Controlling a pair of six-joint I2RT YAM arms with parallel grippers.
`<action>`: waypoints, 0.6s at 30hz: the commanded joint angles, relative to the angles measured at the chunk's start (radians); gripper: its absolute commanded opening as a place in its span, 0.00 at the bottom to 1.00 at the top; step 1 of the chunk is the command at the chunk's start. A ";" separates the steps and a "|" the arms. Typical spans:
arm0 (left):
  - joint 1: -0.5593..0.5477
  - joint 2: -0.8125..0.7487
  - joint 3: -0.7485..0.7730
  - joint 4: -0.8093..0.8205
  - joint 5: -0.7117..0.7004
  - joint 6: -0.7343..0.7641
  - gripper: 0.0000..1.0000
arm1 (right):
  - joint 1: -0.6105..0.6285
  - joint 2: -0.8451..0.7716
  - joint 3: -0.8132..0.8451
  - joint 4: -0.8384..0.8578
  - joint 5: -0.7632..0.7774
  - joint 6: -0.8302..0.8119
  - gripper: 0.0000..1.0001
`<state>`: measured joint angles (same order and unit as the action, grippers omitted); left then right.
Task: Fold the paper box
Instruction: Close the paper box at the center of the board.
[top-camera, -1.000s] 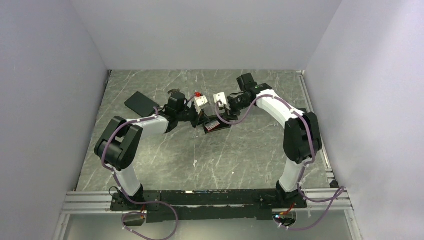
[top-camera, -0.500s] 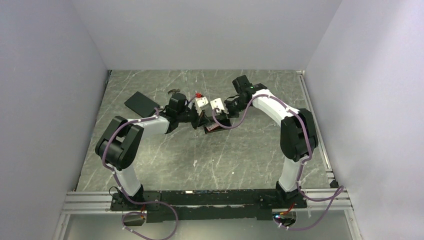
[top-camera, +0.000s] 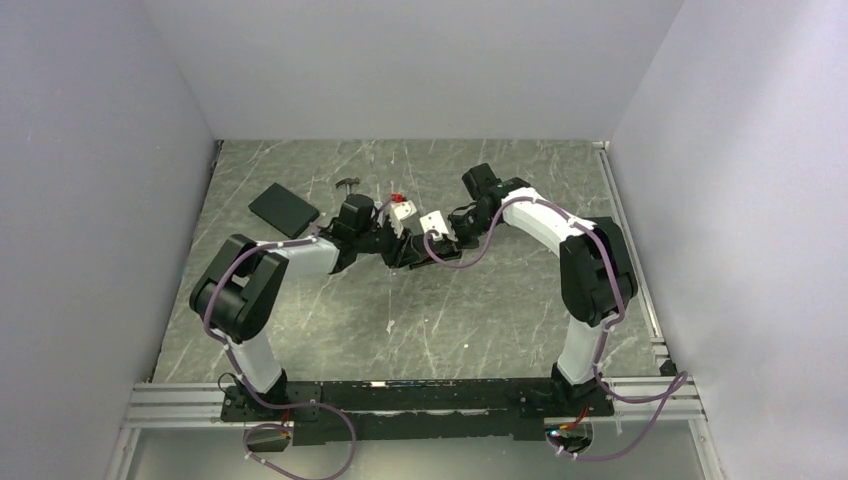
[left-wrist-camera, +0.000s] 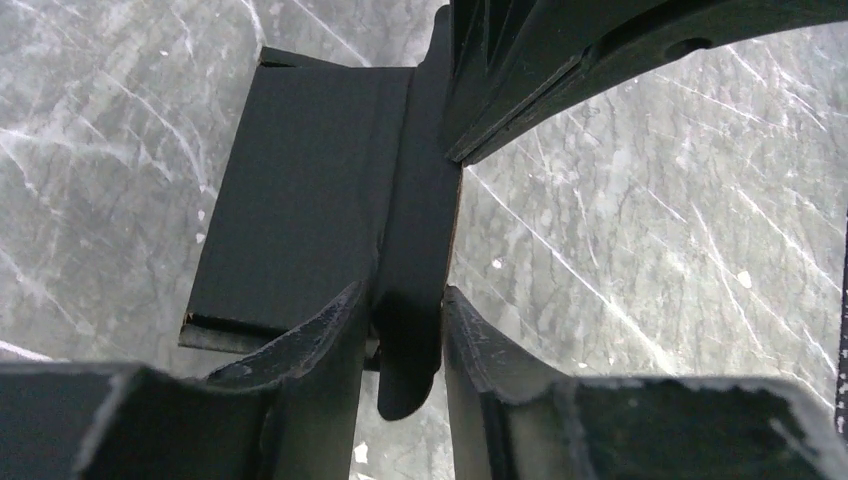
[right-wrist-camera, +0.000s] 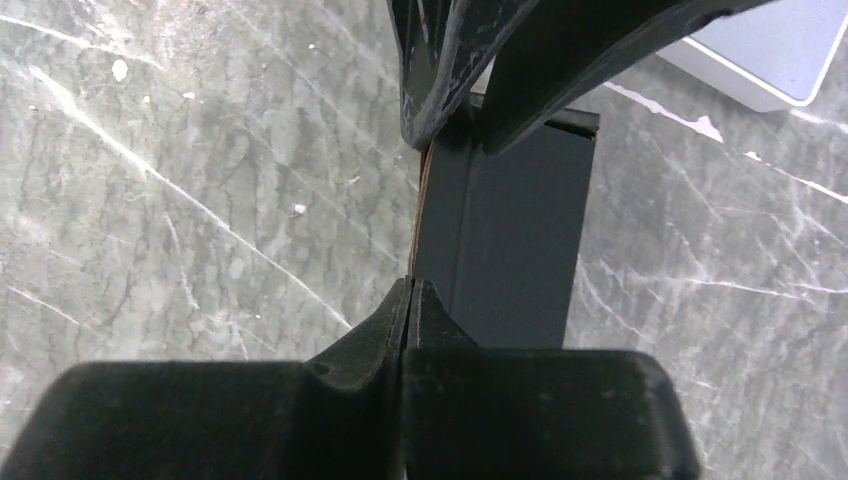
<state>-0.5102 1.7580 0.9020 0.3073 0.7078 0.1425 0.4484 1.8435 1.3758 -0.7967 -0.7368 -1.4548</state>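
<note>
Paper box (left-wrist-camera: 300, 200): right jaws pinch its edge; left jaws parted loosely around a flap (left-wrist-camera: 412, 230). Risk: the unheld flap springs open.

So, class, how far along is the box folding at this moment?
Done: the paper box shows creased panels, and one flap looks folded up. In hand: the right gripper is shut on its edge, and the left gripper stands open around that flap. Left: it is not yet a closed box.

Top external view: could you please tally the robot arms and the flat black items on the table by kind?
Robot arms: 2, left arm and right arm
Paper box: 1
Plain black slabs: 2
Total: 5
</note>
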 joint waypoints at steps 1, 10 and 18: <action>0.004 -0.080 -0.037 0.032 -0.018 -0.075 0.41 | 0.009 -0.037 -0.042 -0.012 -0.001 0.011 0.00; 0.042 -0.212 -0.104 0.078 -0.073 -0.249 0.56 | 0.028 -0.048 -0.118 0.057 0.014 0.043 0.00; 0.084 -0.124 -0.041 0.035 -0.190 -0.406 0.60 | 0.044 -0.040 -0.171 0.128 0.033 0.083 0.00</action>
<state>-0.4320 1.5646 0.7944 0.3531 0.5705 -0.1593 0.4747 1.8046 1.2343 -0.6827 -0.7143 -1.4036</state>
